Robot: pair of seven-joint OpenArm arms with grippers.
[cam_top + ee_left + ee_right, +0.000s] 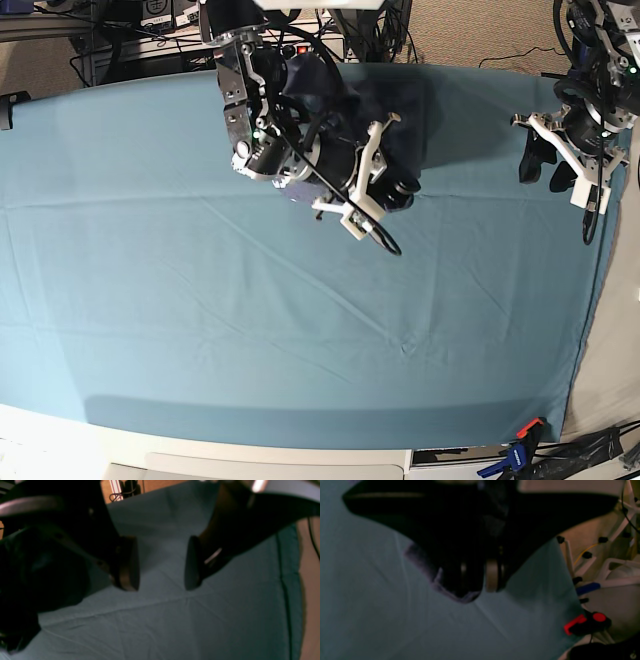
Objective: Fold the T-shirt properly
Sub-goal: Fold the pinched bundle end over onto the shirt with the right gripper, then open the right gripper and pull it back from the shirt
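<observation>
From above, you see a wide table covered by a plain teal table cloth (200,330), lightly creased, reaching almost to every edge. The T-shirt (340,105) lies bunched in a dark heap at the far middle of the table, mostly hidden beneath your right arm, so you cannot tell how far it is folded, and no lettering shows. Your right gripper (398,187) sits at the near right edge of that heap. In the right wrist view its two fingers (491,576) stand close together with only a narrow gap between them, and a blurred purple-grey fold of the T-shirt (425,562) hangs beside and behind the left-hand finger; the dim picture does not show whether cloth is pinched between the pads, so you cannot tell if it is gripping. Your left gripper (548,165) is well apart from the shirt, over the far right corner of the table. In the left wrist view its pads (130,563) stand wide apart with only bare teal cloth showing between them, holding nothing. A red and blue clamp (515,452) sits at the near right table edge.
</observation>
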